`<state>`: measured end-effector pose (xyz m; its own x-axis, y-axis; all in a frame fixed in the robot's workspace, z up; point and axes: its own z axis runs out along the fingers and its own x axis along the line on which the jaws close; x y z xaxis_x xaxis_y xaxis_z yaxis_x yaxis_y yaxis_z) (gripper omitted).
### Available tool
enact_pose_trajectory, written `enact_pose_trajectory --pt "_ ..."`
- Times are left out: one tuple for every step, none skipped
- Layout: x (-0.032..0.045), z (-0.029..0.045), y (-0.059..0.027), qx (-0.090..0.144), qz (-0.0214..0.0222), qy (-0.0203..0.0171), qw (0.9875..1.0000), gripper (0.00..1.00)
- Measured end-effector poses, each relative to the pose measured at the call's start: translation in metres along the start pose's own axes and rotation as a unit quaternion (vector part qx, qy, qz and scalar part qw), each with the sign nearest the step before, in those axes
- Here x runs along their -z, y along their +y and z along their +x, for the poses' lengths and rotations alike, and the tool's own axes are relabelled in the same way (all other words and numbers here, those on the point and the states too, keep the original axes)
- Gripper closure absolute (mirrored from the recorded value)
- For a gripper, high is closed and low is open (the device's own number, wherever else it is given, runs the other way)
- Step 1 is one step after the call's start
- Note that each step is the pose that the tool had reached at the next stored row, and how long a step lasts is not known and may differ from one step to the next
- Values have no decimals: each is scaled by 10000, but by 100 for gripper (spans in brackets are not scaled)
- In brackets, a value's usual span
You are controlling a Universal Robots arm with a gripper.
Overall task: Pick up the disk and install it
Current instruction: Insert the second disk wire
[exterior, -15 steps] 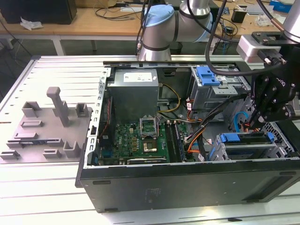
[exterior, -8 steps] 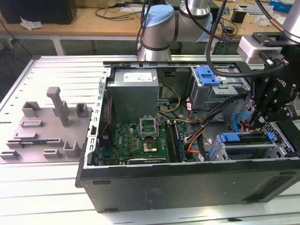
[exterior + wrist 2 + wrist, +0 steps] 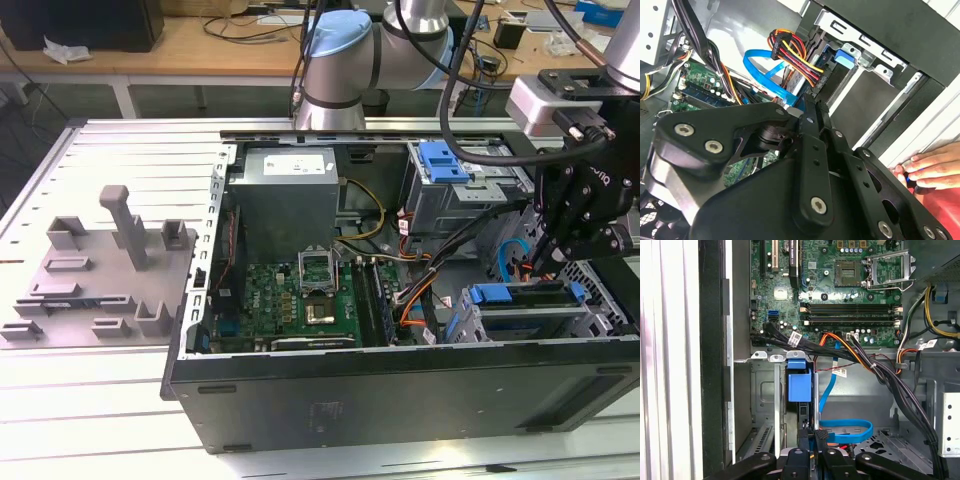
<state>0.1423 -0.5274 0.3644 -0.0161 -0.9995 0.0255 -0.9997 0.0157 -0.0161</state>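
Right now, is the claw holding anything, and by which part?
It cannot be told. The claw is at one end of the disk, which stands on edge in the drive bay; the contact itself is hidden.

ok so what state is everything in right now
computer case: lying on its side, side panel off
disk: standing on edge in the drive bay
gripper: down inside the case, right by the disk
cpu socket: uncovered, retention frame flipped open

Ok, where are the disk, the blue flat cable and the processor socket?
disk (image 3: 520, 293), exterior view, on its blue carrier bracket.
blue flat cable (image 3: 845, 424), first wrist view, on its lower loop.
processor socket (image 3: 848, 274), first wrist view, on its middle.
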Motion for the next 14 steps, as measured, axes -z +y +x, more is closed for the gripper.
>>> enact_pose_trajectory --pt "-1 3 0 0 0 -5 10000 84" --pt "-1 11 0 0 0 -14 10000 84" --pt "-2 17 0 0 0 -19 10000 84" --pt "-2 22 0 0 0 -23 10000 84" --pt "-3 29 0 -1 0 -32 10000 84" --pt "-3 35 -1 -1 0 -41 10000 84" --pt "-4 44 -1 -1 0 -58 10000 84" --pt "-5 51 -1 -1 0 -80 10000 84" --pt "-6 54 -1 -2 1 -91 10000 84" --pt "-8 56 -1 -2 1 -101 9999 84" --pt "-11 57 -1 -2 1 -110 9999 84" --pt "-14 58 -1 -2 1 -119 9999 84" --pt "-16 59 -1 -2 2 -122 9999 84" --pt "-17 59 0 -2 2 -125 9999 84"
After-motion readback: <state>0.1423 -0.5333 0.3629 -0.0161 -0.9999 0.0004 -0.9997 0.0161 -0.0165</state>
